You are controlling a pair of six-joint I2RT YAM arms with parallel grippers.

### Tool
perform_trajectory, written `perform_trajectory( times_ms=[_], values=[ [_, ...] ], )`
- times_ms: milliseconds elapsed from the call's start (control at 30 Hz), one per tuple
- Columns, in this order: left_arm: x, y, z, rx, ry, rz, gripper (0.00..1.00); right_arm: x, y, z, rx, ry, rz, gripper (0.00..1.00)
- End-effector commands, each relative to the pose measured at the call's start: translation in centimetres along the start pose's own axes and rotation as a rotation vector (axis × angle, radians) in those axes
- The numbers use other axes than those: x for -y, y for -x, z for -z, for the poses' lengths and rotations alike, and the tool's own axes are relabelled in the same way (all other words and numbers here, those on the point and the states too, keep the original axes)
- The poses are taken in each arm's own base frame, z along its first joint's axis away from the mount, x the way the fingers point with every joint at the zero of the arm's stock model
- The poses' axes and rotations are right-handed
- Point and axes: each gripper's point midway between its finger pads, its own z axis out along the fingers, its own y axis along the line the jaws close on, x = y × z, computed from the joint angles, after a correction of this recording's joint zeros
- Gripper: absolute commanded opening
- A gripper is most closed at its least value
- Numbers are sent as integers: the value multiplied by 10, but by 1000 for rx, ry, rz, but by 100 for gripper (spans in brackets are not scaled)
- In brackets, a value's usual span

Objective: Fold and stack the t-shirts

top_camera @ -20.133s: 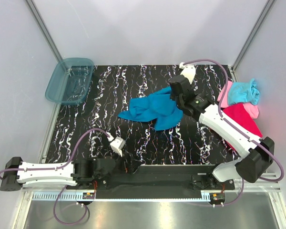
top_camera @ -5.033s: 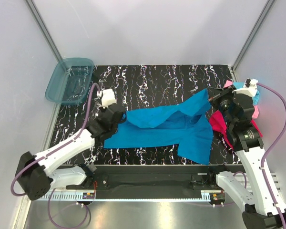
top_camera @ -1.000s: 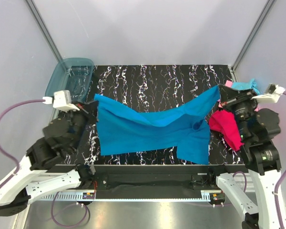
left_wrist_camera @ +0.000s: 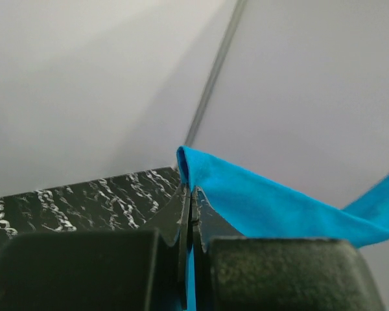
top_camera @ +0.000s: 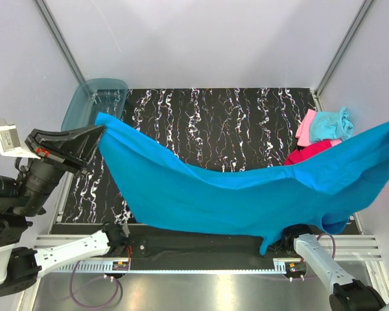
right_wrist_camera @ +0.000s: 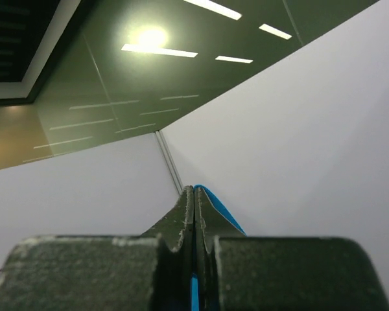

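The medium blue t-shirt (top_camera: 246, 194) hangs spread in the air above the table, sagging in the middle. My left gripper (top_camera: 100, 129) is shut on its left top corner, and in the left wrist view the blue cloth (left_wrist_camera: 266, 207) runs out from between the closed jaws (left_wrist_camera: 190, 191). My right gripper (right_wrist_camera: 194, 189) is shut on the shirt's right corner, with a sliver of blue cloth (right_wrist_camera: 222, 212) showing at its tips. In the top view that corner reaches the right edge of the picture. The magenta-red shirt (top_camera: 308, 152), light pink shirt (top_camera: 306, 126) and aqua shirt (top_camera: 329, 123) lie at the table's right side.
A translucent teal bin (top_camera: 84, 103) stands at the back left corner. The black marbled table (top_camera: 214, 116) shows behind the hanging shirt. Grey walls and metal frame posts close in both sides. The hanging shirt hides the table's front part.
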Motion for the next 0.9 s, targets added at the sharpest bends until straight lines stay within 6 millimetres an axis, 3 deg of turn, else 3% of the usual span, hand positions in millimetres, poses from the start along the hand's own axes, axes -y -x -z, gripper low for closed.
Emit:
perform_trajectory(
  times_ms=[0, 33, 100, 133, 167, 200, 267, 300, 367, 400, 433, 467, 500, 667, 800, 867],
  values=[
    [-27, 20, -15, 105, 169, -58, 0, 37, -40, -46, -84, -72, 21, 0],
    [-35, 18, -22, 119, 225, -74, 0, 50, -46, -52, -82, -113, 23, 0],
    [-61, 10, -30, 120, 383, -146, 0, 83, -82, -62, -137, -186, 12, 0],
    [-67, -4, -43, 112, 430, -180, 0, 99, -91, -65, -134, -237, 12, 0],
    [-74, -11, -48, 107, 476, -221, 0, 123, -118, -66, -181, -293, 2, 0],
    [-86, -28, -52, 79, 540, -269, 0, 132, -129, -67, -189, -313, -4, 0],
    [-96, -41, -68, 83, 589, -313, 3, 166, -168, -64, -249, -395, -18, 0],
    [-104, -61, -79, 43, 603, -337, 4, 176, -178, -64, -256, -413, -19, 0],
    [-133, -79, -85, 10, 667, -310, 6, 207, -213, -58, -312, -488, -16, 0],
    [-144, -108, -96, -56, 641, -312, 6, 216, -221, -57, -318, -506, -14, 0],
    [-166, -114, -94, -52, 699, -283, 4, 232, -239, -51, -344, -548, -8, 0],
    [-177, -125, -94, -69, 723, -278, 1, 244, -251, -50, -359, -574, -6, 0],
    [-196, -152, -93, -120, 768, -289, 0, 252, -258, -50, -360, -586, -2, 0],
    [-251, -186, -103, -172, 925, -280, 0, 310, -318, -43, -441, -693, 7, 0],
    [-291, -217, -118, -239, 980, -292, 0, 353, -341, -35, -448, -766, 22, 0],
    [-309, -221, -118, -254, 1006, -314, 0, 377, -357, -30, -477, -801, 29, 0]
  ],
)
